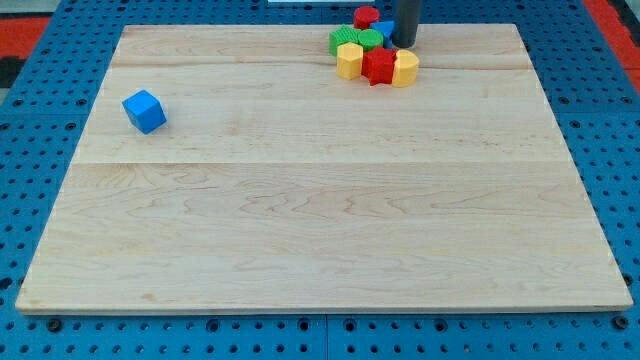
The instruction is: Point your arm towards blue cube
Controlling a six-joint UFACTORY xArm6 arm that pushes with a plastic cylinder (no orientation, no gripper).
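A blue cube (144, 111) sits alone near the left edge of the wooden board (320, 220), in the upper left part. My tip (404, 44) is at the view's top, right of centre, far to the right of the blue cube. It stands against a tight cluster of blocks: a second blue block (385, 28) just left of the tip, a red block (366, 16), two green blocks (345, 41) (370, 40), a yellow block (348, 61), a red block (379, 66) and a yellow block (405, 69).
The board lies on a blue pegboard surface (40, 120) with rows of holes. A red area (615, 20) shows at the view's top right corner and another at the top left.
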